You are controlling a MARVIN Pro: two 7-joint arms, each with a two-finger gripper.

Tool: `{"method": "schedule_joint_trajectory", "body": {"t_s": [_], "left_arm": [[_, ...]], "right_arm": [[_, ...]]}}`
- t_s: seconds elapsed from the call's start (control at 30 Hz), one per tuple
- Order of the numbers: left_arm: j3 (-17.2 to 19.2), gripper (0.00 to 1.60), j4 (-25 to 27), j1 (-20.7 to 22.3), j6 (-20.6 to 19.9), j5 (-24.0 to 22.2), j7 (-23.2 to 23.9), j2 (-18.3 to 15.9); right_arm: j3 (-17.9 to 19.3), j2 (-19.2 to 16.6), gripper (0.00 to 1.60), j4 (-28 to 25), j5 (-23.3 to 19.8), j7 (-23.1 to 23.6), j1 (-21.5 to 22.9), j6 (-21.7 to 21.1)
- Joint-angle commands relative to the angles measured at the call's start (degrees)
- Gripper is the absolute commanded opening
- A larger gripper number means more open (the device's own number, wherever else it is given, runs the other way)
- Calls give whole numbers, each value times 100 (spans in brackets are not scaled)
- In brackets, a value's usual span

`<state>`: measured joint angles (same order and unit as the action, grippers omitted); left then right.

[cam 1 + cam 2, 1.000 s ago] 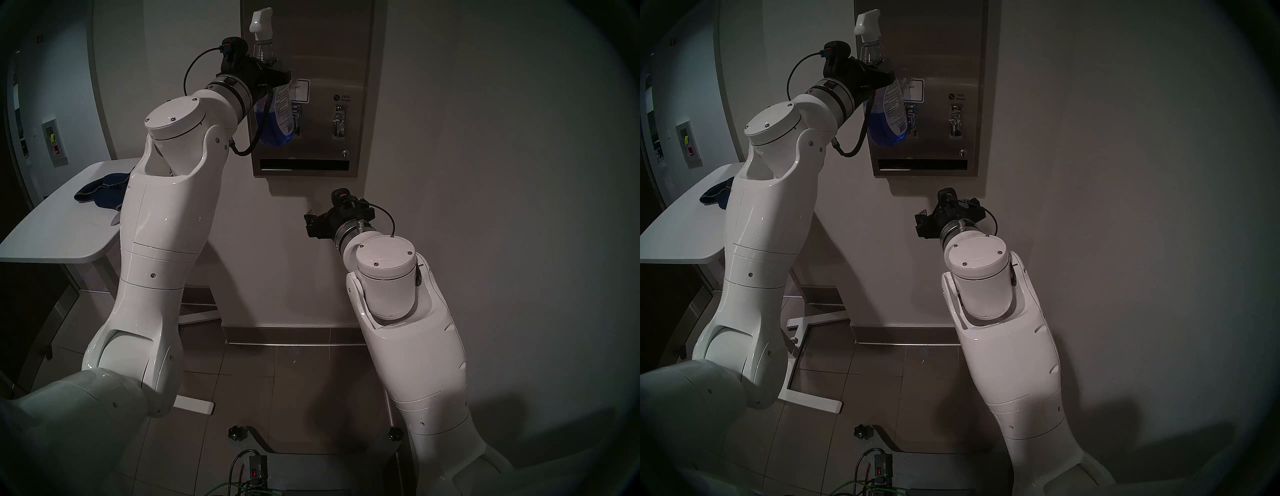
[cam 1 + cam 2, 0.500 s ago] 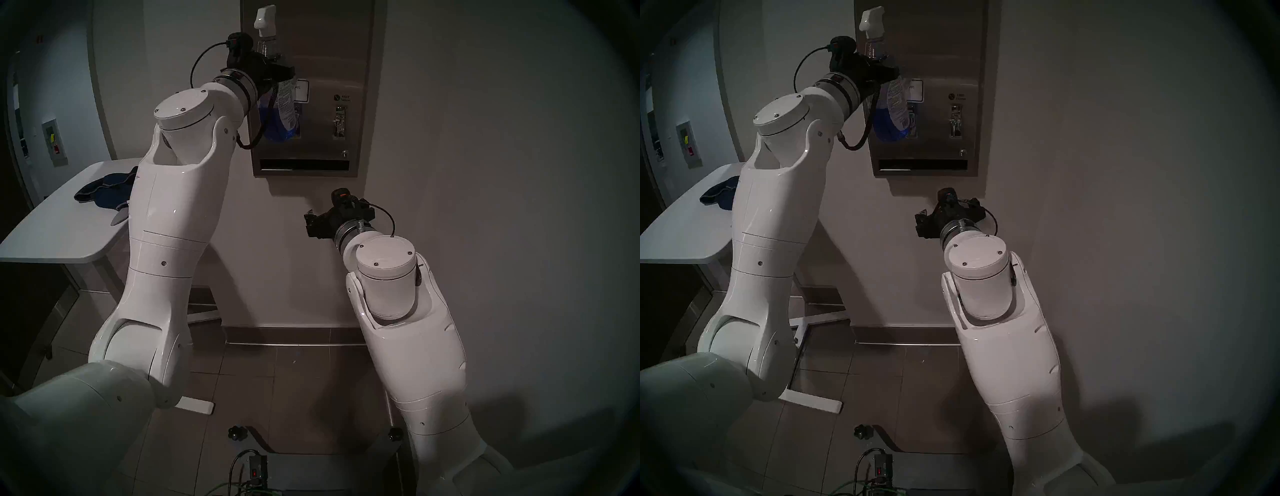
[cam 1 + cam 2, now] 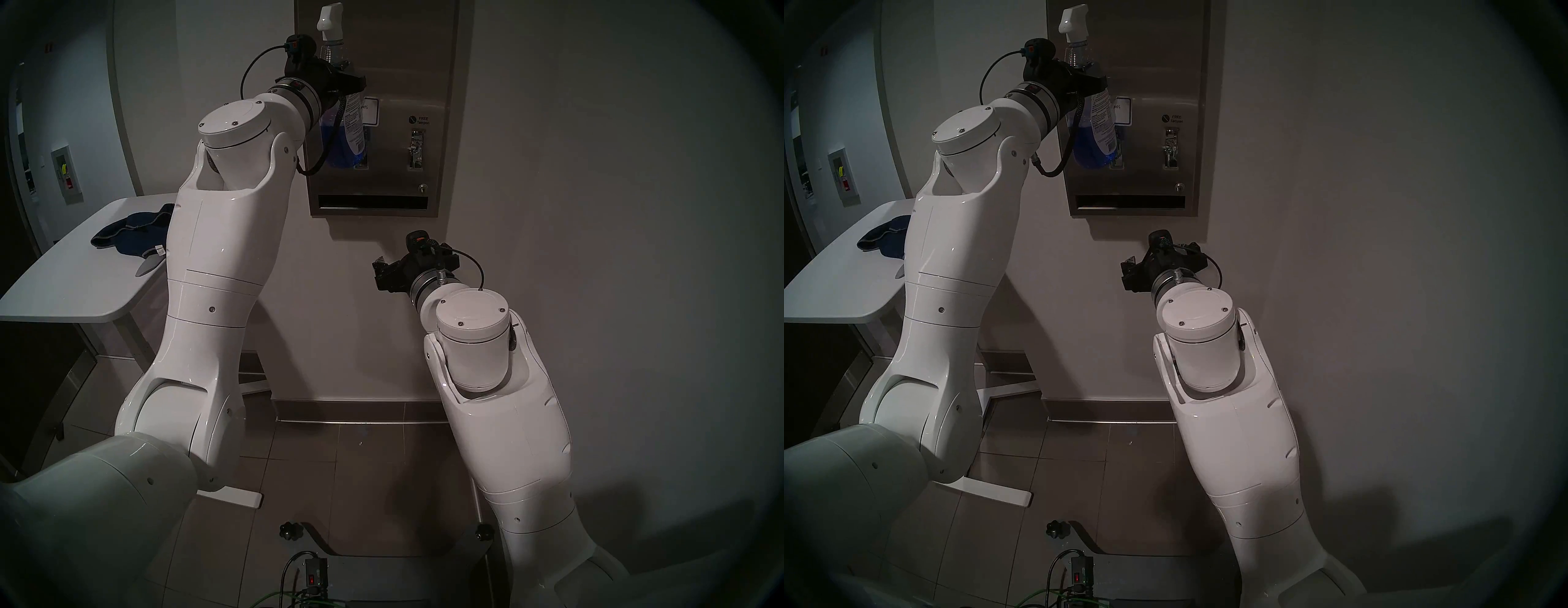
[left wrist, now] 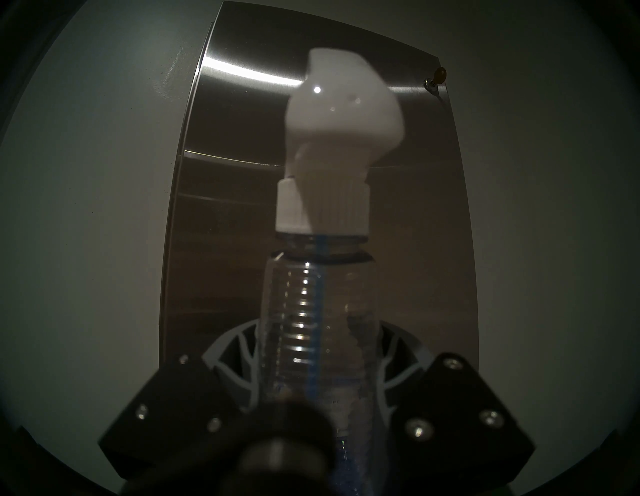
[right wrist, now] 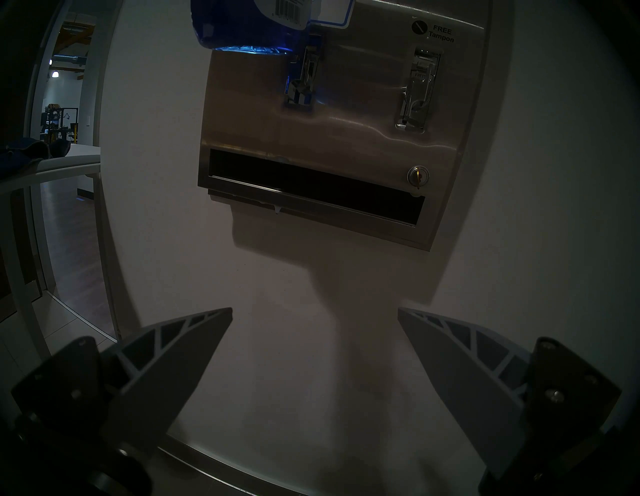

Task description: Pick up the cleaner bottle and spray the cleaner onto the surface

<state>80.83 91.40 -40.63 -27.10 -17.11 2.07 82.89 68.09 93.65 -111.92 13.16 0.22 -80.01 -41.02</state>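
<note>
The cleaner bottle [image 3: 352,127] hangs upright in front of the left half of the surface, a steel wall dispenser [image 3: 403,72]. My left gripper [image 3: 344,83] is shut on the bottle's ribbed clear neck. In the left wrist view the fingers [image 4: 235,353] flank the neck of the bottle [image 4: 318,311], and its white trigger head [image 4: 343,114] points at the steel dispenser [image 4: 225,207]. Blue cleaner [image 3: 337,148] fills the lower body. My right gripper [image 3: 379,274] hangs open and empty below the dispenser [image 5: 346,138], near the wall.
A white table [image 3: 63,288] stands at the left with a dark blue cloth [image 3: 127,233] on it. The left arm partly covers both. The white wall runs behind both arms. A doorway [image 5: 62,173] opens at the far left.
My left arm has carried the bottle to the right and slightly up, closer to the dispenser front. The right arm has not moved.
</note>
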Motion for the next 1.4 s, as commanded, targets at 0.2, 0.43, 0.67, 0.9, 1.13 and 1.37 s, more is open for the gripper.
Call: {"method": "schedule_joint_trajectory", "body": {"t_s": [0.2,0.43,0.67,0.9,1.13,1.37], "left_arm": [[114,0,-83,733,191,213,42,236],[101,0,-319,918,155,303,48,396],[79,0,-368,966,122,402,112,527],[81,0,-408,1088,25,475,197,632],[131,0,-423,1154,-92,528,325,705],[176,0,-464,1271,-320,548,530,708]], "right_arm": [[5,25,160,-206,4,-8,158,55],[4,22,160,-211,1,-10,160,56],[4,26,160,-221,1,-12,160,57],[4,25,160,-233,0,-13,160,57],[6,29,160,-252,-1,-13,158,58],[6,27,160,-274,-1,-10,154,57]]}}
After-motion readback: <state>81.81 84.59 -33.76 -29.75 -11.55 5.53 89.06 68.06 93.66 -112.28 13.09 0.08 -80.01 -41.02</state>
